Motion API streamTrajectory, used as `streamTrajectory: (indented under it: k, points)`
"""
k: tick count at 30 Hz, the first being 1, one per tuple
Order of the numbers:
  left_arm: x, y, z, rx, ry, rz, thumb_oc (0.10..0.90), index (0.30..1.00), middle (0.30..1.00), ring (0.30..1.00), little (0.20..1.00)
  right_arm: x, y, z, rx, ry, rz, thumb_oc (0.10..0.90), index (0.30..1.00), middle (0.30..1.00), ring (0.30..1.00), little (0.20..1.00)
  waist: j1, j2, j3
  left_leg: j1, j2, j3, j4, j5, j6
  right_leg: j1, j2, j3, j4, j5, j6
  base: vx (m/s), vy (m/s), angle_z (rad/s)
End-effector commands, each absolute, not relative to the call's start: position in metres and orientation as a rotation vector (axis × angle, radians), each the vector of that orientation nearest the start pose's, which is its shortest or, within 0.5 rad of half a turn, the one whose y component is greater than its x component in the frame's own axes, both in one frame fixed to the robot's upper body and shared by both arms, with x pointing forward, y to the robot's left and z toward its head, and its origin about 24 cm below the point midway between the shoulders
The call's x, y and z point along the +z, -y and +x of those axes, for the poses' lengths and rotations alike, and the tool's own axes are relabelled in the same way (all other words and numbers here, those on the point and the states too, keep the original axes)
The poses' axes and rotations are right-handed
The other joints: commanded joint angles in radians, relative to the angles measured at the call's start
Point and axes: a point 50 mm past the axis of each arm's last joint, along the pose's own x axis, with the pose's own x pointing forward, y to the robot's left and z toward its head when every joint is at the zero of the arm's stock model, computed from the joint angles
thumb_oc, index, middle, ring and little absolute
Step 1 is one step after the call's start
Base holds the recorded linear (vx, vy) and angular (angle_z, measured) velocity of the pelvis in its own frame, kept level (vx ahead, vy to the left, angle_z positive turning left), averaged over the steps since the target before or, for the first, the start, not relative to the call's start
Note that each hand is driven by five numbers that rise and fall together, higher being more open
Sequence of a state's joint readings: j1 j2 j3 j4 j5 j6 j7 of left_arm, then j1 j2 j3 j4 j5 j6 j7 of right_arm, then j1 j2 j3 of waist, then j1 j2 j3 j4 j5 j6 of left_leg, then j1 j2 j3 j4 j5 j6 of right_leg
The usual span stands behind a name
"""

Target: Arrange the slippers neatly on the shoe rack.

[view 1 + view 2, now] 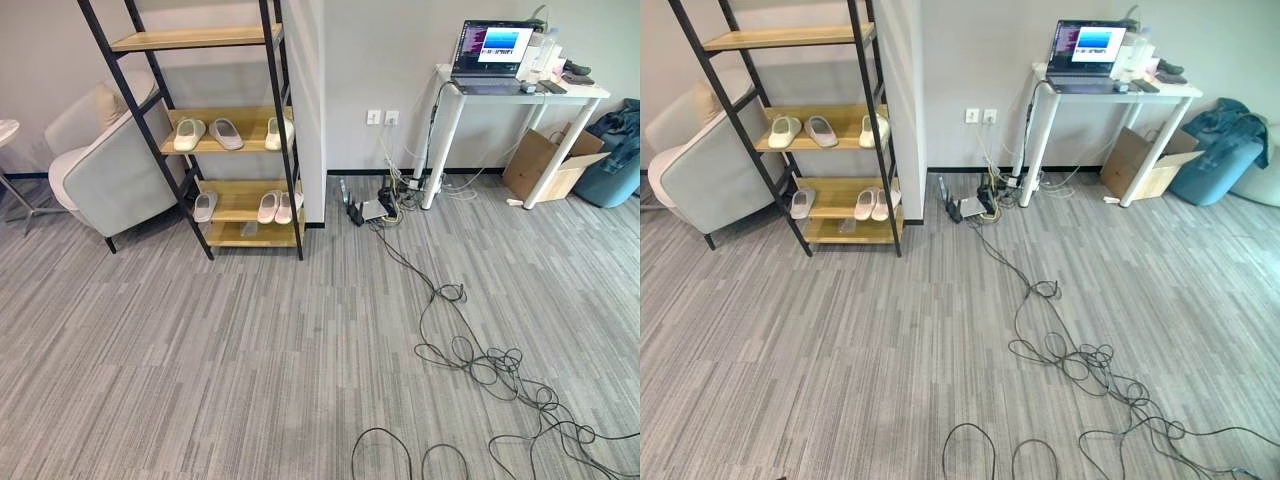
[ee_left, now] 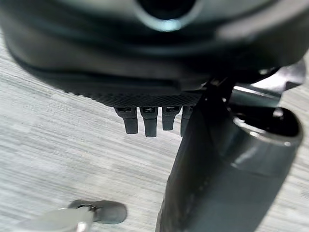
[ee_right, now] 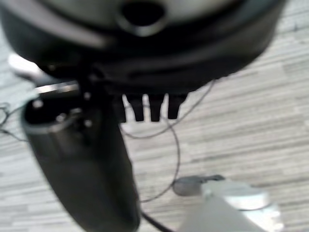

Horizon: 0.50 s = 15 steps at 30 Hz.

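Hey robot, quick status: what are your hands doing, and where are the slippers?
Left hand and right hand open, holding nothing. Slippers on shoe rack, two shelves. Cables on floor, right of the rack.

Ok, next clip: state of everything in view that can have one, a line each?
Slippers: on the shoe rack's two lower shelves.
Shoe rack: upright, top shelf bare.
Laptop: open, screen lit.
Cardboard box: open.
Left hand: fingers straight, holding nothing.
Right hand: fingers straight, holding nothing.

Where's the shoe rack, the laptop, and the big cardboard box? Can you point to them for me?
shoe rack (image 1: pixel 245 122): left eye view, on the bare wood of its middle shelf.
laptop (image 1: pixel 497 45): left eye view, on its lit screen.
cardboard box (image 1: pixel 535 160): left eye view, on its brown front side.
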State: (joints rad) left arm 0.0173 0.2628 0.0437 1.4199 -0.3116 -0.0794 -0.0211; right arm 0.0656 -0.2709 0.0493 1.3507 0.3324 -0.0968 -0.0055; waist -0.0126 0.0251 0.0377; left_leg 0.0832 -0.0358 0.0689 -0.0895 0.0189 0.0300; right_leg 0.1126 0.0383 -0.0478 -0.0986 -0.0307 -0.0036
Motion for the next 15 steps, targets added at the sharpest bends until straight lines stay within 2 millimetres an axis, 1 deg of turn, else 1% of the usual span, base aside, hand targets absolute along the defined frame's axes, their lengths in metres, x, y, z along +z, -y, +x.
streamTrajectory:
  k: [1, 9, 11, 13, 14, 15]
  points:
    - [-0.165, -0.256, 0.046, 0.407, -1.327, -0.065, 0.8, 0.9, 0.9, 0.9, 0.9, -0.157, 0.28, 0.038, -0.42, -1.279, -0.07, 0.8, 0.9, 0.9, 0.9, 0.9, 0.021, -0.015, -0.067, -0.002, -0.008, -0.016, 0.002, -0.058, -0.052, -0.041, -0.067, -0.036, 0.011, 0.005, 0.127, 0.0, 0.0, 0.0]
    - [-0.166, -0.248, 0.054, 0.368, -1.316, -0.057, 0.8, 0.9, 0.9, 0.9, 0.9, -0.158, 0.275, 0.044, -0.389, -1.278, -0.075, 0.8, 0.9, 0.9, 0.9, 0.9, 0.018, -0.021, -0.055, 0.003, -0.006, -0.016, 0.002, -0.062, -0.052, -0.034, -0.066, -0.04, 0.011, 0.002, 0.123, 0.03, -0.022, 0.01]
    - [-0.166, -0.243, 0.062, 0.354, -1.295, -0.061, 0.8, 0.9, 0.9, 0.9, 0.9, -0.159, 0.27, 0.053, -0.344, -1.265, -0.096, 0.8, 0.9, 0.9, 0.9, 0.9, 0.016, -0.024, -0.041, 0.004, -0.005, -0.019, 0.002, -0.063, -0.05, -0.032, -0.068, -0.047, 0.011, 0.006, 0.119, 0.06, -0.058, 0.03]
    - [-0.165, -0.241, 0.076, 0.357, -1.253, -0.069, 0.8, 0.9, 0.9, 0.9, 0.9, -0.159, 0.263, 0.066, -0.287, -1.241, -0.124, 0.8, 0.9, 0.9, 0.9, 0.9, 0.013, -0.022, -0.005, -0.003, 0.002, -0.021, 0.004, -0.057, -0.046, -0.073, -0.072, -0.056, 0.077, -0.012, 0.101, 0.01, -0.048, 0.12]
    - [-0.165, -0.241, 0.076, 0.357, -1.253, -0.069, 0.8, 0.9, 0.9, 0.9, 0.9, -0.159, 0.263, 0.066, -0.286, -1.241, -0.124, 0.8, 0.9, 0.9, 0.9, 0.9, 0.013, -0.022, -0.005, -0.004, 0.002, -0.022, 0.004, -0.056, -0.046, -0.075, -0.072, -0.057, 0.08, -0.013, 0.101, -0.08, -0.021, 0.19]
    - [-0.163, -0.239, 0.087, 0.351, -1.219, -0.07, 0.8, 0.9, 0.9, 0.9, 0.9, -0.159, 0.258, 0.076, -0.23, -1.227, -0.159, 0.8, 0.9, 0.9, 0.9, 0.9, 0.013, -0.03, 0.033, -0.075, 0.006, -0.019, 0.131, -0.098, -0.056, -0.109, -0.083, -0.057, 0.136, -0.041, 0.086, -0.08, -0.024, 0.18]
